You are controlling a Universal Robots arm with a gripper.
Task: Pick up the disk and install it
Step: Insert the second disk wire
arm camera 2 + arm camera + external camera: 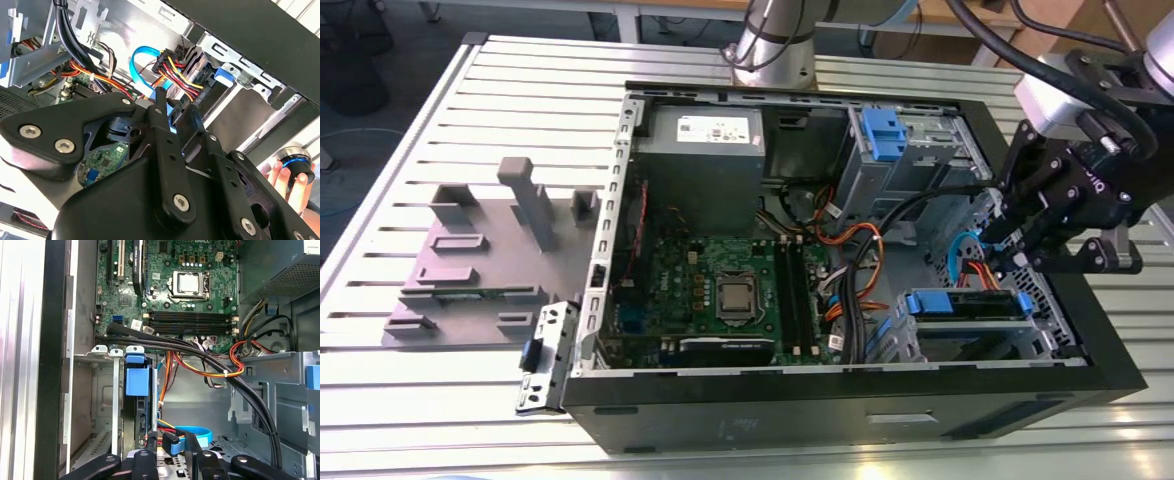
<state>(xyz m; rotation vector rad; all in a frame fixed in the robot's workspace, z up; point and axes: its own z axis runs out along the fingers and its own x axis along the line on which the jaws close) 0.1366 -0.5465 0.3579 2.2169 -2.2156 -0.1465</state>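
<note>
Risk of a skewed mating: blue data plug [170, 442] poised just beside the disk [970, 305], port itself hidden. Would jam or skid off if pushed crooked.

Risk of a snag: red, yellow and black power leads [175, 75] touching or nearly touching the fingers, blue data cable [137, 65] looping close behind. Could drag either one, or pull the plug out of line.

Risk of shifting the disk: no way to judge from here whether the blue rail [136, 382] is latched. Could slide under a firm push.

Disk position: standing on edge in the drive cage [907, 340], at the computer case [854, 378] corner nearest the camera on the exterior view's right, well apart from the motherboard [175, 270].

Gripper [175, 106]: inside the case at that same corner, fingers drawn to a narrow gap, around the blue plug but not yet pinching it.

Outside the case wall: a person's hand [287, 182] on a round controller [295, 165].
</note>
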